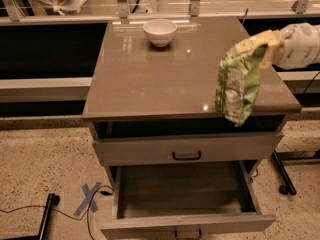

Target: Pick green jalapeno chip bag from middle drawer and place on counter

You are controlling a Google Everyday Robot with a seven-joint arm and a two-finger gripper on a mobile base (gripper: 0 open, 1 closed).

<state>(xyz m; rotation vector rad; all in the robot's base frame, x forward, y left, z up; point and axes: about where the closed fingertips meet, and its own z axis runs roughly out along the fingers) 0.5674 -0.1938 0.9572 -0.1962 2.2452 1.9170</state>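
On the table (165,79) no bag lies yet: over its right edge the pincer (257,43) grasps the bag (237,81), already out of the drawer (182,191); placing remains.

Gripper (261,43) at right frame edge, clamped on green jalapeno chip bag (237,81) hanging over the bench's (150,79) right front edge. Bench centre and left open; white bowl (160,31) blocks upper middle.

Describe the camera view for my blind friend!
The gripper, at right, holds a crinkled green-and-white chip bag over the right front edge of the glossy grey-brown counter. A white bowl sits at its back; the grey middle drawer below is open.
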